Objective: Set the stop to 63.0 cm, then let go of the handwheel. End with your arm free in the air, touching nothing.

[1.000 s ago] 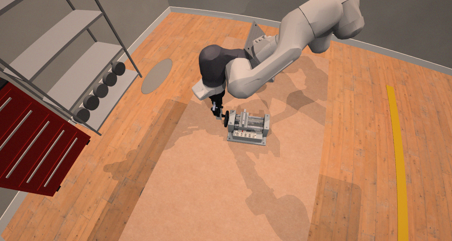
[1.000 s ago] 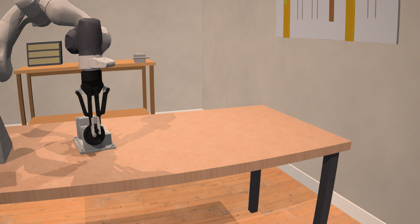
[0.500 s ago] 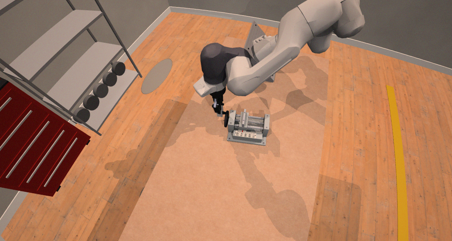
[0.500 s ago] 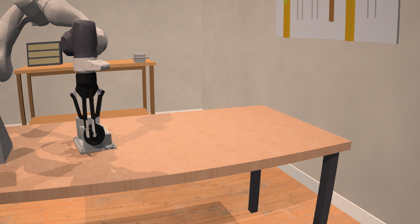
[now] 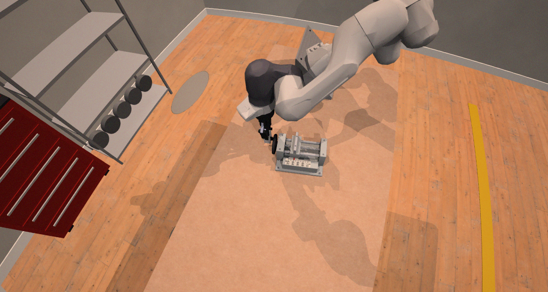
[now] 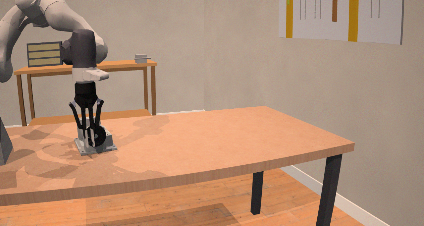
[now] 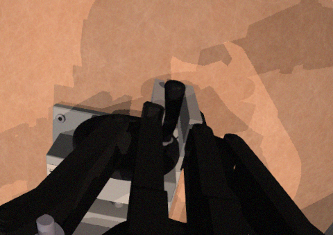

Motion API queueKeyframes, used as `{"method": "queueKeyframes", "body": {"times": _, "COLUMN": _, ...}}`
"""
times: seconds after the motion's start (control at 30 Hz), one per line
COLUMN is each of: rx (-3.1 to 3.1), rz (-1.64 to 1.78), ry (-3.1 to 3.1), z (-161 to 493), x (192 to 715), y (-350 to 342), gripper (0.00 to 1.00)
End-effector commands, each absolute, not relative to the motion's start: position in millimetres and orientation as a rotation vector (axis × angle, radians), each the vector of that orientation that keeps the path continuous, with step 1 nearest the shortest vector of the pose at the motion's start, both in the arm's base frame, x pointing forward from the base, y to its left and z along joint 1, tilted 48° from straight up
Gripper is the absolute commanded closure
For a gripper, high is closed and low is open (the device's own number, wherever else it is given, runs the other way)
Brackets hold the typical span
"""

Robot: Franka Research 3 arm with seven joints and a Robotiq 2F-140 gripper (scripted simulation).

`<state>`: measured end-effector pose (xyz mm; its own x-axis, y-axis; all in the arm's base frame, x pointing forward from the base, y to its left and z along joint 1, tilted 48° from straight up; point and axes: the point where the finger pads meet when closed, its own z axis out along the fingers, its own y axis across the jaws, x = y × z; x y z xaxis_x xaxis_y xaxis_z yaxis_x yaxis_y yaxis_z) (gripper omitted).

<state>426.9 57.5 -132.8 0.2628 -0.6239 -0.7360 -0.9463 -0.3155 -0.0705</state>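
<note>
My gripper point(image 5: 267, 139) point(image 6: 90, 141) point(image 7: 170, 97) points down and is shut on the black crank handle point(image 7: 174, 89) of the handwheel. The black handwheel point(image 5: 274, 146) point(image 6: 102, 135) point(image 7: 91, 129) stands upright on the end of the grey screw fixture point(image 5: 323, 152) point(image 6: 109, 140) point(image 7: 67, 118). The stop point(image 5: 295, 144) is a grey carriage on the fixture's rods, toward the handwheel end. A red pointer point(image 5: 294, 159) sits near the low end of the white scale point(image 5: 302, 163). Its exact reading is too small to tell. In the wrist view the fingers and handwheel hide most of the scale.
A grey slanted panel point(image 5: 306, 46) point(image 6: 4, 144) stands behind the fixture, close to the arm. The table point(image 5: 237, 244) point(image 6: 225, 141) carries the fixture. A shelf rack point(image 5: 76, 49) and a red drawer cabinet point(image 5: 86, 175) stand beyond the table's side.
</note>
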Motion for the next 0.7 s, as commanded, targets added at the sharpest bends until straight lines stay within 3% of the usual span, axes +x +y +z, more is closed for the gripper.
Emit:
{"method": "queueKeyframes", "body": {"times": 0.0, "rx": -2.034, "rz": 0.826, "ry": 1.410, "z": -139, "x": 429, "y": 66, "gripper": 0.96}}
{"method": "queueKeyframes", "body": {"times": 0.67, "rx": -2.034, "rz": 0.826, "ry": 1.410, "z": -145, "x": 450, "y": 83, "gripper": 0.96}}
